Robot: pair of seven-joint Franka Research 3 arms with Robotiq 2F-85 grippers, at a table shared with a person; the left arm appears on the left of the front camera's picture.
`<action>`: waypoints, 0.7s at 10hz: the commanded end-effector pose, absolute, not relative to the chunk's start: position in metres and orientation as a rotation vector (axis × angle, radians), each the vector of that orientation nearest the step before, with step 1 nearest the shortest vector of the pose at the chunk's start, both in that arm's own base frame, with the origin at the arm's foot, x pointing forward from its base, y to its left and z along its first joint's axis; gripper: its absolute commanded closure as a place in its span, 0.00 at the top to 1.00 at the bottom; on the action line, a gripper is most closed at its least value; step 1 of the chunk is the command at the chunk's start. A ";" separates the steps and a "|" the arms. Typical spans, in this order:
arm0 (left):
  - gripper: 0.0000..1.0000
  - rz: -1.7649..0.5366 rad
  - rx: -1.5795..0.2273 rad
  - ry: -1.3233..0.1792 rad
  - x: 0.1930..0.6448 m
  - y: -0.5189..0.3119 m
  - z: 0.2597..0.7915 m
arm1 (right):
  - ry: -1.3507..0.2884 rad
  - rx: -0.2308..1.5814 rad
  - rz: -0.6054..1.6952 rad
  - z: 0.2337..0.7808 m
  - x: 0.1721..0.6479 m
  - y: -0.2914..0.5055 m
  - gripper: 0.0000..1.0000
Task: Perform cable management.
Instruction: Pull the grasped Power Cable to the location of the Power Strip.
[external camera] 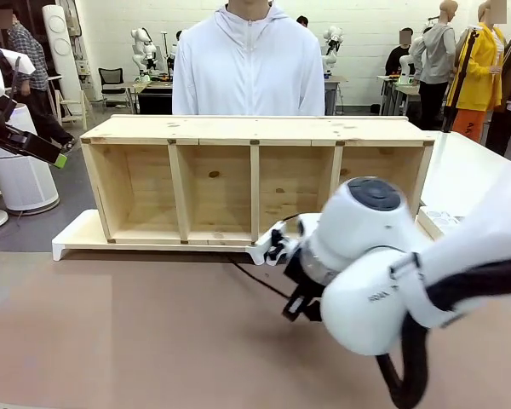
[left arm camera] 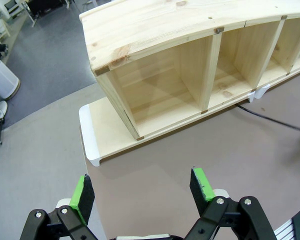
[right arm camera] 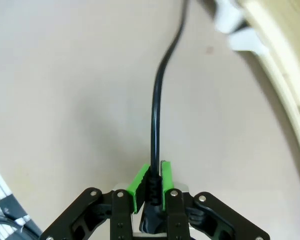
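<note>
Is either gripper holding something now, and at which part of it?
The right gripper pinches the black cable at the ribbed part near its plug. The left gripper is open and holds nothing.

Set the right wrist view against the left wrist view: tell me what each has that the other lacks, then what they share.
Right wrist view: the right gripper shut on the cable at its thick end. Left wrist view: the left gripper, open over bare table, and the open compartments of the wooden shelf. Both: the cable running up off the table beside the shelf's base.
</note>
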State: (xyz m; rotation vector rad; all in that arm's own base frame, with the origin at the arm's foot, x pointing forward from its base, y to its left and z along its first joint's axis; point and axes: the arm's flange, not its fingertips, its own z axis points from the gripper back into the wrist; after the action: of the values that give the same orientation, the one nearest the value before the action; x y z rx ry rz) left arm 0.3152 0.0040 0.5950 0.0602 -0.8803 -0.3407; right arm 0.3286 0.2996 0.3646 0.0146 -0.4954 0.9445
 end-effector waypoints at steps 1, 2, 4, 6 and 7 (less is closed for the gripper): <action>1.00 -0.338 0.061 -0.887 0.317 0.004 0.594 | -0.527 -0.035 0.801 0.388 0.297 0.222 0.14; 1.00 -0.338 0.061 -0.887 0.317 0.004 0.594 | -0.529 -0.048 0.755 0.392 0.295 0.207 0.14; 1.00 -0.338 0.061 -0.887 0.317 0.004 0.594 | -0.541 -0.089 0.652 0.402 0.280 0.170 0.14; 1.00 -0.338 0.061 -0.887 0.317 0.004 0.594 | -0.533 -0.124 0.564 0.407 0.271 0.142 0.14; 1.00 -0.338 0.061 -0.887 0.317 0.004 0.594 | -0.531 -0.138 0.525 0.409 0.267 0.128 0.14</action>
State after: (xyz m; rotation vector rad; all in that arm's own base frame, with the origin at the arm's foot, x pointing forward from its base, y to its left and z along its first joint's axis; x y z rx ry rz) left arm 0.3153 0.0041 0.5949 0.0599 -0.8800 -0.3407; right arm 0.3588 0.1880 0.4660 -0.1016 -0.5205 0.5780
